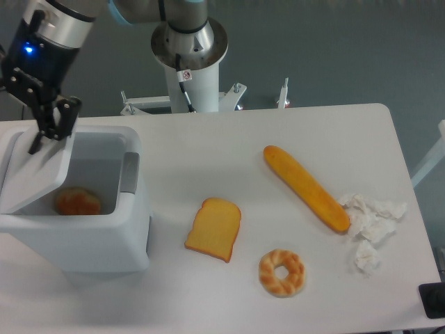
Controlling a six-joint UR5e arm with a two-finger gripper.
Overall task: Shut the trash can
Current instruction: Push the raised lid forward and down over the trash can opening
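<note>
The trash can (83, 229) stands at the left end of the worktop (278, 139), its opening facing up and its long axis running from the far edge toward the near edge. Its lid (35, 170) is hinged on the left side and leans over the opening at a slant, only partly down, so the inside is open to view on the right. A grey latch tab (129, 172) sits on the right rim. Inside, on the bottom, lies a round orange food piece (78, 202). My arm comes in from the upper left, and my gripper (50, 125) points down at the far upper edge of the lid. My fingers (62, 118) are at the lid, but I cannot tell whether they clamp it or only touch it. To the right, well apart from the can, lie a slice of toast (214, 228), a long baguette (306, 188), a twisted donut (281, 273) and crumpled paper (370, 223).
</note>
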